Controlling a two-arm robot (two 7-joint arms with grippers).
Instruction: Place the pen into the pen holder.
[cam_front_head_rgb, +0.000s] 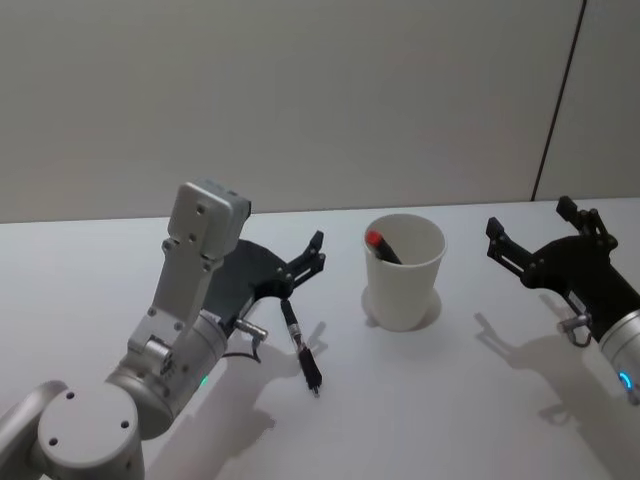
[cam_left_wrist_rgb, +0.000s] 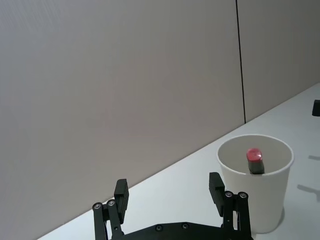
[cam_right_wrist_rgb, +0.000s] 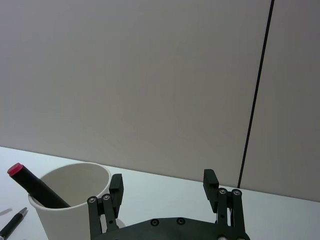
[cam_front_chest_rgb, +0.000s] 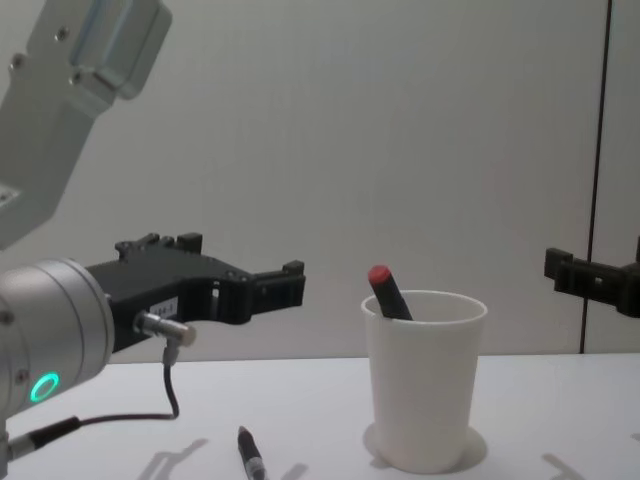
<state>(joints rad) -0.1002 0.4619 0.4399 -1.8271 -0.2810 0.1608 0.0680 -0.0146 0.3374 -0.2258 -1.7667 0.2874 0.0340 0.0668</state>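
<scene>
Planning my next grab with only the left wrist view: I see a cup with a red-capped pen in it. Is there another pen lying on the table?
Observer: Yes. A black pen lies flat on the table, left of the cup and apart from it.
Operator: Am I near it?
Observer: In the chest view the left hand hangs open above the table, with the black pen roughly below it, untouched.
Operator: And the other side?
Observer: The right hand is open and empty, off to the cup's right.
</scene>
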